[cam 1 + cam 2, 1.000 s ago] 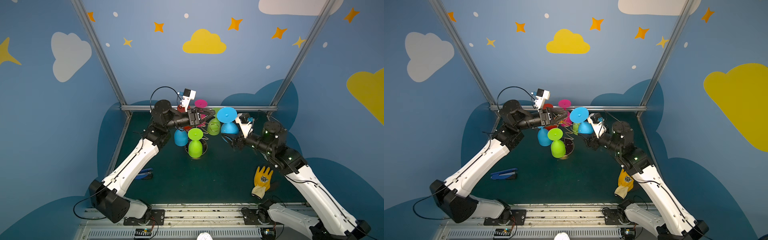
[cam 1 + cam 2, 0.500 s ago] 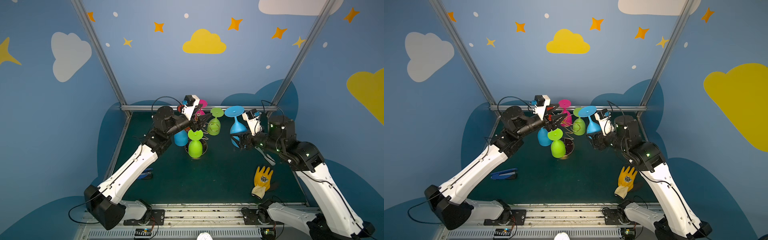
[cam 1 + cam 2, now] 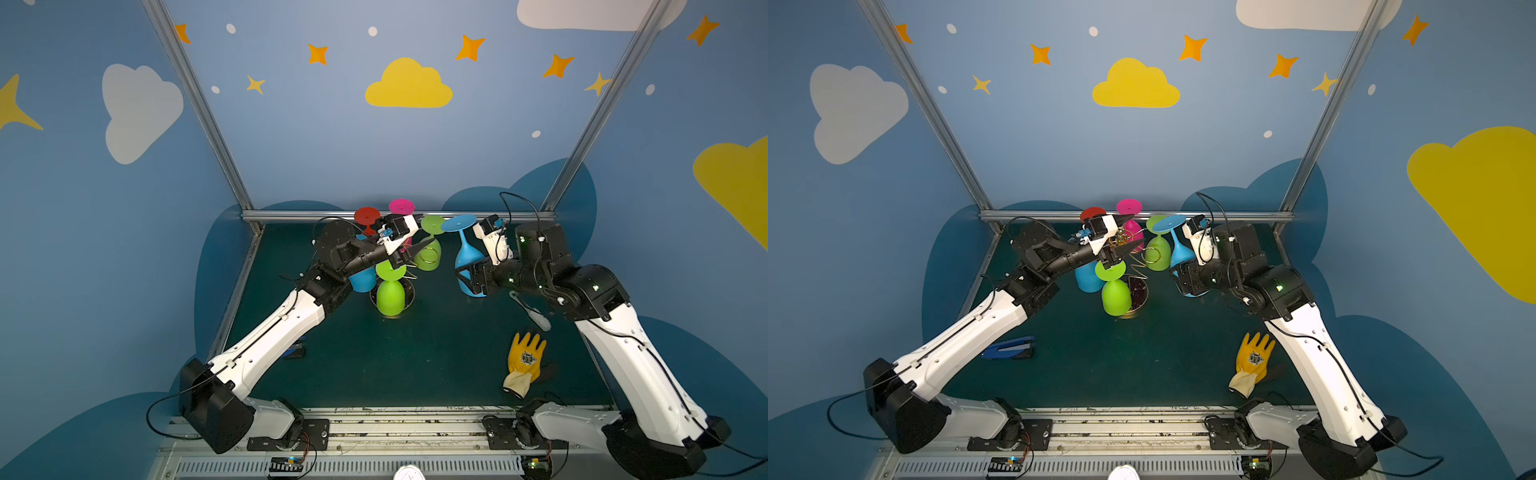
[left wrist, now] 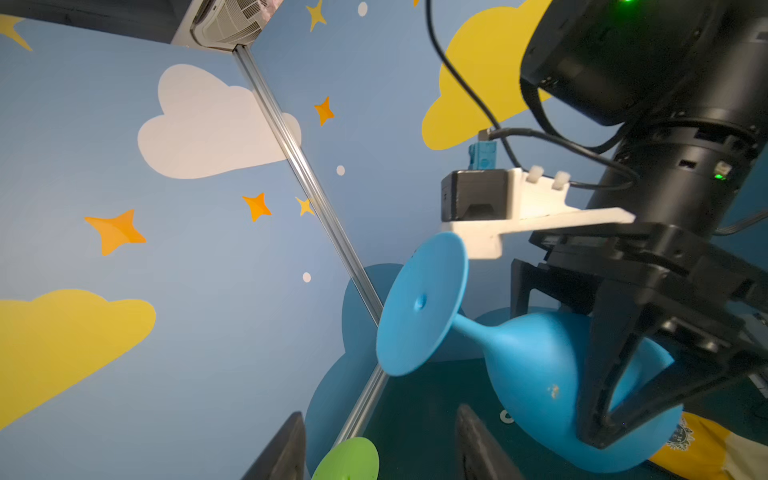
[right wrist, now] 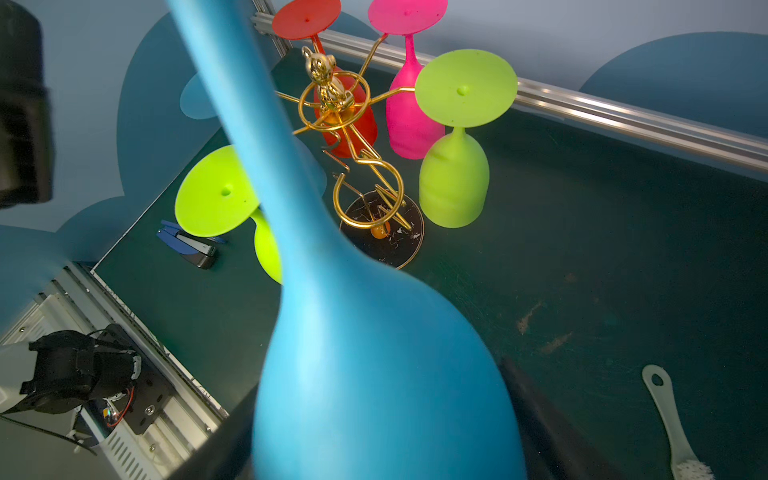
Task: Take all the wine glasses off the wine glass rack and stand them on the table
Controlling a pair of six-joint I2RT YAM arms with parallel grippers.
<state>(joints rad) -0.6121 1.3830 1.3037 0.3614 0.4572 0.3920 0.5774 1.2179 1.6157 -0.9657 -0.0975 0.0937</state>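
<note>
A blue wine glass (image 3: pixel 467 257) (image 3: pixel 1179 253) (image 4: pixel 536 365) hangs foot up to the right of the wine glass rack, apart from it. My right gripper (image 3: pixel 471 282) (image 5: pixel 382 436) is shut on its bowl (image 5: pixel 374 374). The gold wire wine glass rack (image 5: pixel 332 95) (image 3: pixel 1138 266) stands on a round dark base (image 5: pixel 399 245). It still carries red (image 3: pixel 367 216), pink (image 3: pixel 401 205), blue (image 3: pixel 361 278) and two green glasses (image 3: pixel 430 249). My left gripper (image 3: pixel 417 232) (image 3: pixel 1131 230) (image 4: pixel 380 436) is open beside the rack's top, with nothing between its fingers.
A yellow glove (image 3: pixel 525 361) and a white brush (image 3: pixel 536 316) lie on the green mat at the right. A blue stapler (image 3: pixel 1011 347) lies at the left under the left arm. An aluminium bar (image 3: pixel 519 216) runs along the back edge.
My right arm has brought the blue glass from a tilt to hanging straight, a little farther right of the rack. The left gripper's wrist has turned and its jaws have narrowed.
</note>
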